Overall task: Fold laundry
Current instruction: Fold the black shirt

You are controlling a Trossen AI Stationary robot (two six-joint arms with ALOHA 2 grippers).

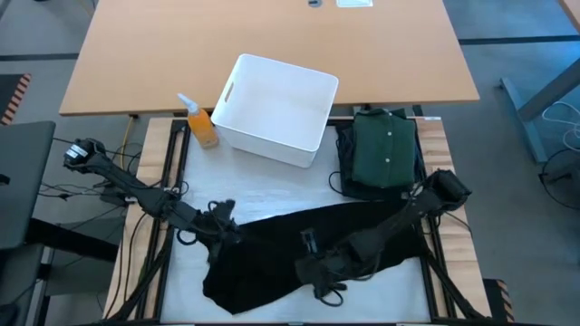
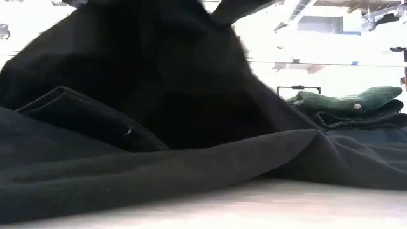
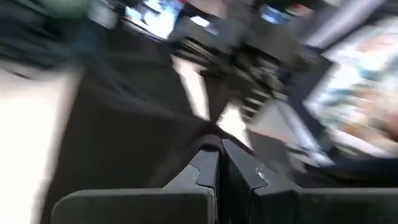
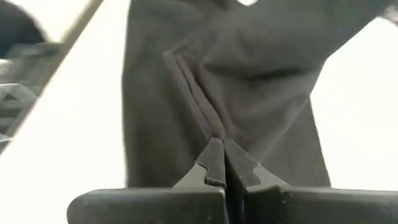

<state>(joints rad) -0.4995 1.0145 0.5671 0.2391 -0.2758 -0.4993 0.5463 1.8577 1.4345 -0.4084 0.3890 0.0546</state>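
Observation:
A black garment (image 1: pixel 308 254) lies spread over the near half of the table. In the low view part of it (image 2: pixel 159 89) rises like a tent while its lower folds rest on the tabletop. My left gripper (image 1: pixel 228 231) is shut on its left side. My right gripper (image 1: pixel 313 258) is shut on it near its middle. A folded dark green buttoned shirt (image 1: pixel 385 149) rests on top of other dark clothing at the far right. My left gripper pinches a raised bit of the black cloth (image 3: pixel 214 142) between its two fingertips; the fingers come nearly level from the table's left. Edge or fold, I cannot tell. The cloth slopes away from the fingers down to the table. My right gripper pinches the black garment at a stitched seam (image 4: pixel 208 127) between its two fingertips, slanting down from the table's right side. The seam runs straight away from the fingers. The cloth hangs away below them in folds, and its lower part lies on the table.
A white plastic bin (image 1: pixel 276 109) stands at the far middle of the work surface. An orange spray bottle (image 1: pixel 201 122) stands just left of it. A light wooden table (image 1: pixel 272 36) lies beyond. Bare white tabletop (image 1: pixel 263 195) shows between the bin and the garment.

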